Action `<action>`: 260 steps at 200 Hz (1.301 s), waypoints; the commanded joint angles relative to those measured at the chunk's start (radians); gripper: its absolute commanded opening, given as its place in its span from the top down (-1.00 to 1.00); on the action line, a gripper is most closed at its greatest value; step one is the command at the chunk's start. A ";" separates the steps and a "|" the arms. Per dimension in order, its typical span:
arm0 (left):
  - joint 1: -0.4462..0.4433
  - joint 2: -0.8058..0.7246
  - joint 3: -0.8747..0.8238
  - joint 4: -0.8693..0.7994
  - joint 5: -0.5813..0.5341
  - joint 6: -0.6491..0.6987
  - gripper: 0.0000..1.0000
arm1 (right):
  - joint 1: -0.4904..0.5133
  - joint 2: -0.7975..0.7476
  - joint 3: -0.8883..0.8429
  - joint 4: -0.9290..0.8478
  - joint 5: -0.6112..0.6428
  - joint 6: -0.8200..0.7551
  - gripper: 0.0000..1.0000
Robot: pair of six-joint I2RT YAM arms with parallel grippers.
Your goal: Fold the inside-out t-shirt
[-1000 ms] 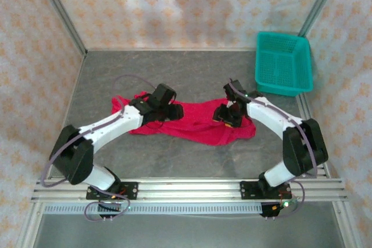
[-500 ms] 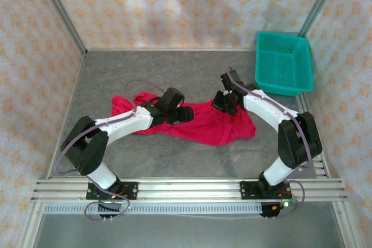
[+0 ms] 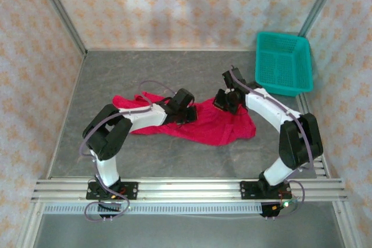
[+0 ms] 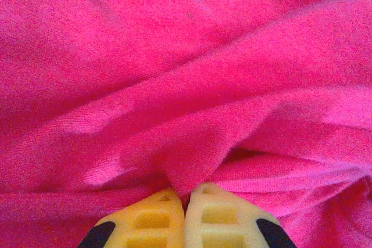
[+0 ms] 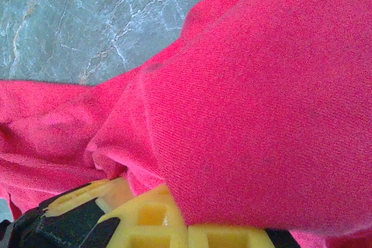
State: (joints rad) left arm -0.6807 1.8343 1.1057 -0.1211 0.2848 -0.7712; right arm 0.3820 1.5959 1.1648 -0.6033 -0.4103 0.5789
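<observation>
Left gripper (image 4: 185,198) and right gripper (image 3: 225,101) are both clamping bunched cloth of the crimson t-shirt (image 3: 215,129), which is lying crumpled on the desk (image 3: 174,74), so folding's barely starting.

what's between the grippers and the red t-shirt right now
Nothing visible. The left gripper is shut on a fold of the t-shirt, and the right gripper is shut on its back edge. The teal basket sits apart, farther back on the right.
</observation>
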 commanded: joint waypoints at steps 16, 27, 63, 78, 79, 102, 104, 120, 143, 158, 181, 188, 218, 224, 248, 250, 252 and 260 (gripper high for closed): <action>0.011 -0.118 0.026 -0.211 -0.149 0.102 1.00 | -0.080 -0.025 0.065 -0.102 -0.002 -0.054 1.00; 0.020 -0.154 0.008 -0.244 -0.171 0.118 1.00 | -0.089 -0.034 0.082 -0.121 -0.003 -0.063 1.00; 0.023 -0.199 -0.027 -0.250 -0.150 0.129 1.00 | -0.095 -0.022 0.136 -0.138 -0.021 -0.060 1.00; 0.016 -0.199 -0.041 -0.227 -0.130 0.127 1.00 | -0.099 0.009 0.159 -0.116 -0.041 -0.037 1.00; 0.015 -0.200 -0.043 -0.225 -0.129 0.127 1.00 | -0.100 0.011 0.160 -0.114 -0.044 -0.036 1.00; -0.017 -0.193 -0.066 -0.163 -0.115 0.131 1.00 | -0.116 0.084 0.192 -0.013 -0.155 0.063 1.00; -0.020 -0.191 -0.067 -0.159 -0.114 0.132 1.00 | -0.116 0.091 0.196 -0.007 -0.161 0.070 1.00; -0.046 -0.174 -0.066 -0.137 -0.108 0.143 1.00 | -0.122 0.154 0.220 0.055 -0.187 0.131 1.00; -0.059 -0.172 -0.074 -0.132 -0.121 0.149 1.00 | -0.129 0.251 0.257 0.055 -0.195 0.155 1.00; -0.059 -0.181 -0.079 -0.139 -0.134 0.148 1.00 | -0.129 0.267 0.264 0.025 -0.167 0.137 0.82; -0.057 -0.193 -0.073 -0.139 -0.138 0.138 1.00 | -0.129 0.196 0.233 -0.016 -0.100 0.089 0.40; -0.056 -0.191 -0.068 -0.134 -0.132 0.133 1.00 | -0.129 0.163 0.219 -0.033 -0.073 0.069 0.32; -0.049 -0.163 -0.054 -0.114 -0.093 0.118 1.00 | -0.104 -0.004 0.114 -0.087 0.027 -0.007 0.21; -0.048 -0.156 -0.057 -0.106 -0.087 0.114 1.00 | -0.093 -0.038 0.078 -0.079 0.033 -0.013 0.22; -0.042 -0.139 -0.068 -0.085 -0.073 0.098 1.00 | -0.024 -0.127 -0.041 -0.021 0.022 -0.005 0.63; -0.042 -0.138 -0.070 -0.083 -0.072 0.097 1.00 | -0.018 -0.130 -0.048 -0.015 0.020 -0.002 0.68; -0.042 -0.137 -0.072 -0.080 -0.071 0.095 1.00 | -0.010 -0.131 -0.054 -0.010 0.018 0.001 0.74; -0.040 -0.135 -0.079 -0.070 -0.067 0.089 1.00 | 0.012 -0.128 -0.071 0.013 0.006 0.013 0.92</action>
State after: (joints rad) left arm -0.7319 1.6814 1.0451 -0.2260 0.2043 -0.6579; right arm 0.3256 1.4765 1.1736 -0.6273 -0.4255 0.5911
